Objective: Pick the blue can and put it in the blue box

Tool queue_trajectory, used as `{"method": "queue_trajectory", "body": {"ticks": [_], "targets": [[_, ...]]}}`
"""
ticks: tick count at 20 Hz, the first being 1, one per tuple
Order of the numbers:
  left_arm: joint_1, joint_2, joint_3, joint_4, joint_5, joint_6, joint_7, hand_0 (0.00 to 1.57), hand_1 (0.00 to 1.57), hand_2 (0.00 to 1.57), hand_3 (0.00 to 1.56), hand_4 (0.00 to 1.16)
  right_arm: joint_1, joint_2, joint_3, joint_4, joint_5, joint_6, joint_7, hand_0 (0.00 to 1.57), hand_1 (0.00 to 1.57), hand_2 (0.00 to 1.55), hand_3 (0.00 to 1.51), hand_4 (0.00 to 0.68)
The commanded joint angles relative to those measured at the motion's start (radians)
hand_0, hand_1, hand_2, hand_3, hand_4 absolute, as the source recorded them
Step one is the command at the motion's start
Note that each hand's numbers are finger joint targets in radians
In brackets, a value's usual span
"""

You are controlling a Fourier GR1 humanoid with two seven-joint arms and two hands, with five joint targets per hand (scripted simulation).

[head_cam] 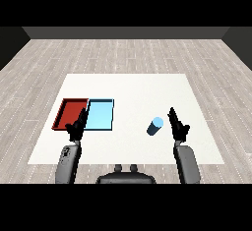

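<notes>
Right now: reach stage, nothing lifted yet.
Can: blue can (pixel 155 126) stands on the worktop (pixel 133 87), just beside my right hand (pixel 178 126).
Right fingers: straight, wide, holding nothing.
Left hand (pixel 77 127): fingers relaxed, idle near the blue tray (pixel 100 114).
Risk: I could nudge the can over while closing in.

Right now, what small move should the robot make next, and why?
Probably move the right robot hand a little to its left, toward the blue can. The can stands untouched on the table, just beside that hand, whose fingers are straight and holding nothing.
</notes>
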Motion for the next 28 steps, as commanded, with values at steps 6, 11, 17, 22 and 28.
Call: {"method": "queue_trajectory", "body": {"ticks": [6, 11, 17, 22, 28], "targets": [[0.018, 0.012, 0.003, -0.038, -0.01, -0.025, -0.04, 0.0, 0.0, 0.0, 0.0, 0.0, 0.041, -0.181, -0.198, -0.019, -0.193, 0.229, -0.033, 0.0, 0.0, 0.0, 0.0, 0.0], [-0.021, -0.011, 0.046, -0.072, 0.098, -0.119, -0.368, 0.0, 0.0, 0.0, 0.0, 0.0, -0.023, -0.108, -0.174, -0.004, -0.322, 0.33, -0.17, 0.0, 0.0, 0.0, 0.0, 0.0], [-0.026, -0.013, 0.049, -0.075, 0.088, -0.115, -0.385, 0.0, 0.0, 0.0, 0.0, 0.0, -0.005, -0.151, -0.236, 0.067, -0.353, 0.424, -0.231, 0.0, 0.0, 0.0, 0.0, 0.0], [-0.001, -0.013, 0.056, -0.09, 0.086, -0.122, -0.395, 0.0, 0.0, 0.0, 0.0, 0.0, -0.015, -0.099, -0.195, 0.053, -0.307, 0.398, -0.221, 0.0, 0.0, 0.0, 0.0, 0.0], [-0.046, 0.004, 0.086, -0.046, 0.1, -0.133, -0.414, 0.0, 0.0, 0.0, 0.0, 0.0, 0.08, -0.063, -0.174, -0.041, -0.316, 0.422, -0.21, 0.0, 0.0, 0.0, 0.0, 0.0]]}}
